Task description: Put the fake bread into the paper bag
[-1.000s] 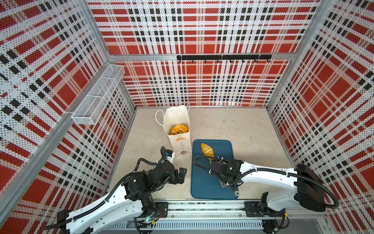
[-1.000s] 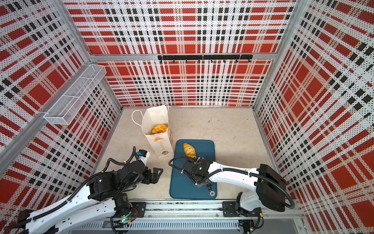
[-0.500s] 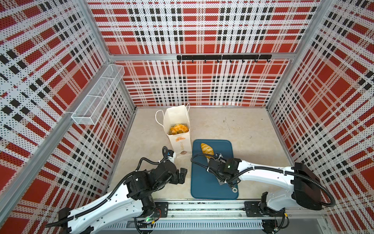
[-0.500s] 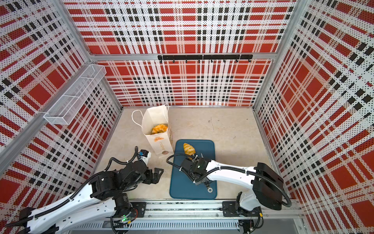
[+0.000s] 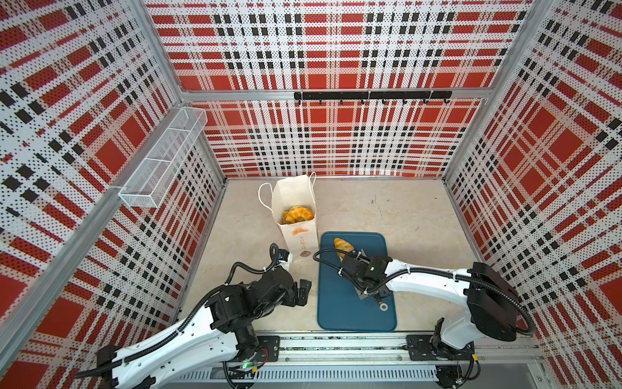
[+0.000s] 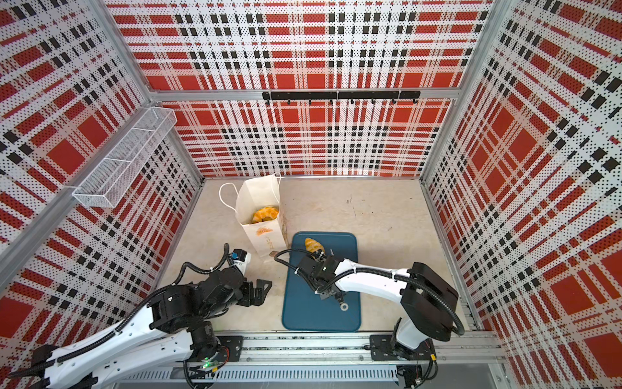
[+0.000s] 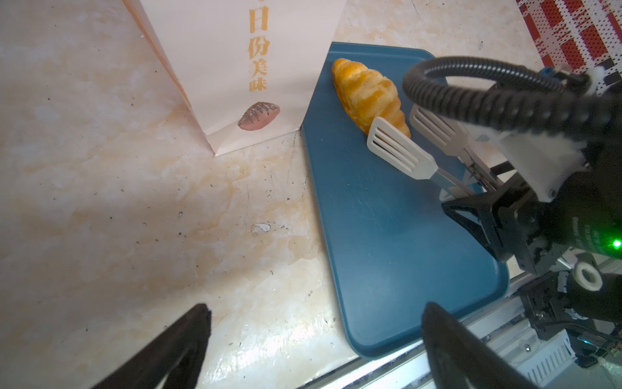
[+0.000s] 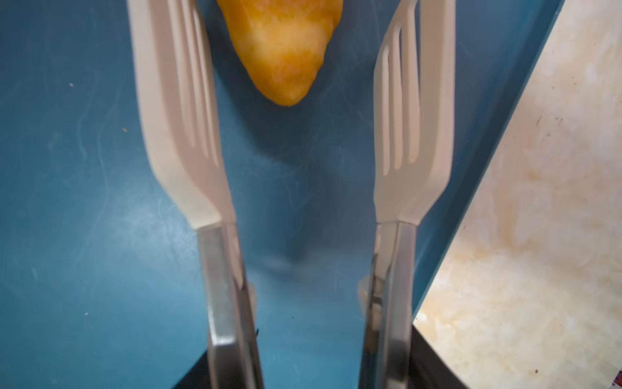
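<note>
One striped golden croissant of the fake bread point(image 5: 343, 246) point(image 6: 313, 245) lies at the far end of a teal tray point(image 5: 353, 313). My right gripper point(image 5: 357, 267) point(image 8: 313, 370) holds the metal tongs point(image 7: 397, 148) open, its fingers wide apart. The tongs' white slotted blades point(image 8: 175, 134) stand apart on either side of the croissant's near tip point(image 8: 282, 50). The white paper bag point(image 5: 298, 235) point(image 6: 264, 235) stands upright left of the tray, with more bread point(image 5: 298, 214) inside. My left gripper point(image 5: 303, 291) point(image 7: 314, 313) is open and empty, low over the floor in front of the bag.
A white wire basket point(image 5: 161, 158) hangs on the left wall and a black hook rail point(image 5: 370, 96) on the back wall. The tray's near half point(image 6: 316, 316) is bare. Plaid walls close in three sides, and a metal rail point(image 5: 336, 347) runs along the front.
My right arm has pushed the tongs forward along the tray until their blades reach the croissant's near tip. The left arm has hardly moved.
</note>
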Tool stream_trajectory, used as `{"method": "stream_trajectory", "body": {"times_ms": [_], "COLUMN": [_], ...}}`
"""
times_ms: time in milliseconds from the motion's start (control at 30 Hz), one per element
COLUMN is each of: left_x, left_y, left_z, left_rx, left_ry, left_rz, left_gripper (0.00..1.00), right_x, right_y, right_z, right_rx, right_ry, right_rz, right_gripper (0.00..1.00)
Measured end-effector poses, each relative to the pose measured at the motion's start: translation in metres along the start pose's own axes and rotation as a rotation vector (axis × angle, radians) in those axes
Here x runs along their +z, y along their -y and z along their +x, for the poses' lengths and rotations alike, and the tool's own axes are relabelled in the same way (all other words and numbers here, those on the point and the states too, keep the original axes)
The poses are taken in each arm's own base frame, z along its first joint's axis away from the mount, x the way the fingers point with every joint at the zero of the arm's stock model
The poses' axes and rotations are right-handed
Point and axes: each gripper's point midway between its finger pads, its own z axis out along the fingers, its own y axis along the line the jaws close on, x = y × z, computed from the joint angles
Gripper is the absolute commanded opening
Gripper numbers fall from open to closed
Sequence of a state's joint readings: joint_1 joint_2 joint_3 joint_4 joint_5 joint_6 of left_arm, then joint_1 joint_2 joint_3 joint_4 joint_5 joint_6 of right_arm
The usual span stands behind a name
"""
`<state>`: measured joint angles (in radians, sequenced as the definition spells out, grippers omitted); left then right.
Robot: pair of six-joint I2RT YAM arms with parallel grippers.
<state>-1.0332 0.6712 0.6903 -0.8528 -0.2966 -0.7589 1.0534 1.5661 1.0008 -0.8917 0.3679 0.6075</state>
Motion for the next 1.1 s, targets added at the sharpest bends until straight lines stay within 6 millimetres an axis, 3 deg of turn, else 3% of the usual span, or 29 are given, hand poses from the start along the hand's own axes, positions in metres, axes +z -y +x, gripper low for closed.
{"method": "stream_trajectory", "body": {"times_ms": [633,1100], "left_x": [0.001,0.005], "left_y": [-0.001,-0.001], "left_z": [0.000,0.002], "left_rx": [0.002,0.012], "left_ry": [-0.001,-0.016], "left_rz": [-0.006,-0.020], "left_gripper": [0.99,0.99], "right_x": [0.014,0.017], "right_y": [0.000,-0.006], "right_z": [-0.023,-0.030], "right_rx": [-0.045,-0.064], "right_ry": [-0.008,-0.015], "right_rz": [-0.017,-0.033], "right_gripper": [0.61,0.43]}}
